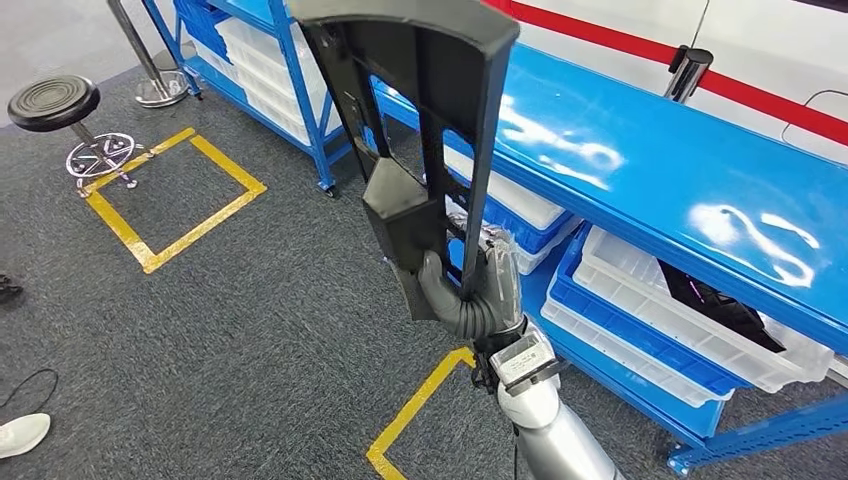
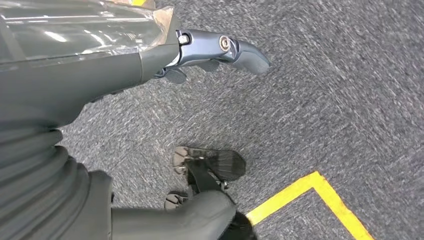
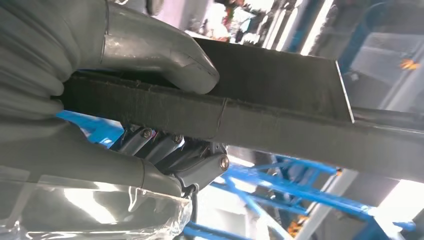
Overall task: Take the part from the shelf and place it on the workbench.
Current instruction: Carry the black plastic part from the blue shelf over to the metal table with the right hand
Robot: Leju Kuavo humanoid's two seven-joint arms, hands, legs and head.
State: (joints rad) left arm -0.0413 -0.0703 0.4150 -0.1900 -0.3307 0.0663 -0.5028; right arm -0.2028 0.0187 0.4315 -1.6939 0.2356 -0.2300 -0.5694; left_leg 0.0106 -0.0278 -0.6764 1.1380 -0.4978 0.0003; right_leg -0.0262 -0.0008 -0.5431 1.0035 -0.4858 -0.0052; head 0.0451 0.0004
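The right hand (image 1: 478, 290) grasps the black plastic frame part (image 1: 420, 120) at its lower end, thumb across one face and fingers (image 3: 165, 150) wrapped behind a rail, as the right wrist view confirms. The part stands nearly upright in the air, held clear of the blue shelf unit (image 1: 680, 190) and its white trays (image 1: 690, 320), above the grey carpet (image 1: 250, 330). The left hand (image 2: 200, 55) hangs toward the floor, released and holding nothing, fingers loosely extended.

Judgement: removal from the shelf appears complete; the carry to the workbench is the step in hand. No workbench can be identified with certainty from these views. The next move calls for turning away from the shelf with the grip kept firm, since the long part is held at one end and may swing or strike the shelf edge. Yellow floor tape (image 1: 420, 400) lies beneath the arm.
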